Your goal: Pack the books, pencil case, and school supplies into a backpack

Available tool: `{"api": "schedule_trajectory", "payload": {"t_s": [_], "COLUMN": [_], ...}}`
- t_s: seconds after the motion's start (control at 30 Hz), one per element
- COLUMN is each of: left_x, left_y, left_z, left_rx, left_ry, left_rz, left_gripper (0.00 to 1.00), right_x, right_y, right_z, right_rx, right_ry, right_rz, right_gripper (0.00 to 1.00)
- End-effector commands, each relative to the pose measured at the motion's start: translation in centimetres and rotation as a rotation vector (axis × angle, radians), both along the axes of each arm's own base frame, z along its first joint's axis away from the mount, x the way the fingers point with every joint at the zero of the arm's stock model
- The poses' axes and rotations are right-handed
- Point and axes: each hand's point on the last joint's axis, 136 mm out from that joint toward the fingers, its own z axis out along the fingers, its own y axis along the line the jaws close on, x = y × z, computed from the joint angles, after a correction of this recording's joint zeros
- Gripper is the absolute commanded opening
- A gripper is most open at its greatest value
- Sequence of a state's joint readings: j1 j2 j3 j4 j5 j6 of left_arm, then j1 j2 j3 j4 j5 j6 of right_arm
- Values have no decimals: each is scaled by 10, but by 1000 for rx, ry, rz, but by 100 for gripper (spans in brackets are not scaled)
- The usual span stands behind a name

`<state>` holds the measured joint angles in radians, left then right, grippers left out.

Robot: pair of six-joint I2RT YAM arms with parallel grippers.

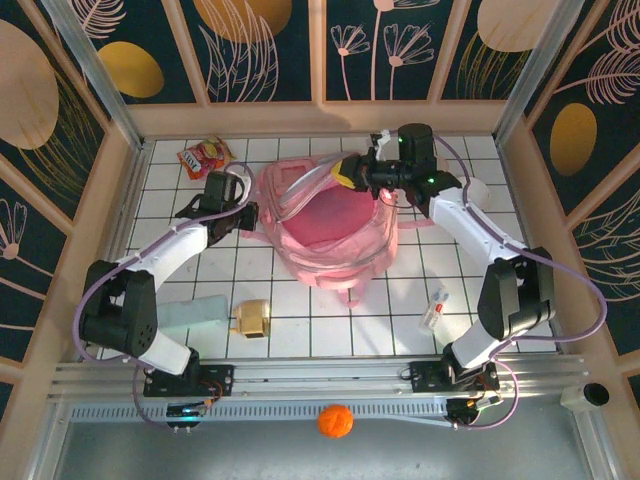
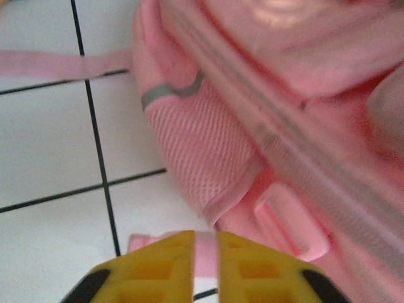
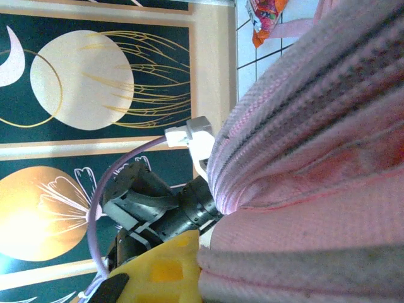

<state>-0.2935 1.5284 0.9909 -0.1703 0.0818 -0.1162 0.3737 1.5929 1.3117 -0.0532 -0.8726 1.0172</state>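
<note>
Orange ball (image 1: pixel 335 421) on ledge (image 1: pixel 150 445), white gridded table (image 1: pixel 300 322), floral walls (image 1: pixel 250 50), left fingers (image 2: pixel 158 270) empty beside backpack (image 1: pixel 335 225), right fingers (image 3: pixel 161 268) unclear

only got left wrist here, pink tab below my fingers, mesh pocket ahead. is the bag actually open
observer: yes. In the top view the backpack lies open mid-table with its pink lining showing.
operator: wheres the right hand
observer: the right hand is at the backpack's far rim. Its wrist view shows fabric against one finger, but I can't tell if it's clamped.
operator: whats still out on the table
observer: the pencil case and tan box sit by the left arm's base, and the white oblong item is beside the right arm.
</note>
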Motion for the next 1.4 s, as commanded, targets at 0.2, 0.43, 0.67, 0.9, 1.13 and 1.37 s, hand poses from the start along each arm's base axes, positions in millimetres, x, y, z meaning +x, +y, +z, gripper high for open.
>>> {"api": "schedule_trajectory", "payload": {"t_s": [0.2,0.43,0.67,0.9,1.13,1.37], "left_x": [-30,-34,-38,-76,-107,-139], "left_y": [-31,-30,-7,9,47,69], "left_z": [94,108,94,54,35,17], "left_rx": [-114,-187,-341,-544,-626,-694], "left_ry": [-327,-322,-73,171,294,431], "left_rz": [-268,-216,122,433,856,1236], "left_gripper": [65,74,80,82,94,97], "right_x": [19,32,50,21,-16,-37], "right_y": [10,27,16,-26,-52,-61], "right_z": [31,19,-25,-54,-62,-77], "right_rx": [31,53,-119,-335,-468,-605], "right_ry": [-180,-179,-122,-38,-14,3], "right_rz": [5,20,-59,-166,-229,-267], "right_gripper": [0,0,34,63,66,64]}}
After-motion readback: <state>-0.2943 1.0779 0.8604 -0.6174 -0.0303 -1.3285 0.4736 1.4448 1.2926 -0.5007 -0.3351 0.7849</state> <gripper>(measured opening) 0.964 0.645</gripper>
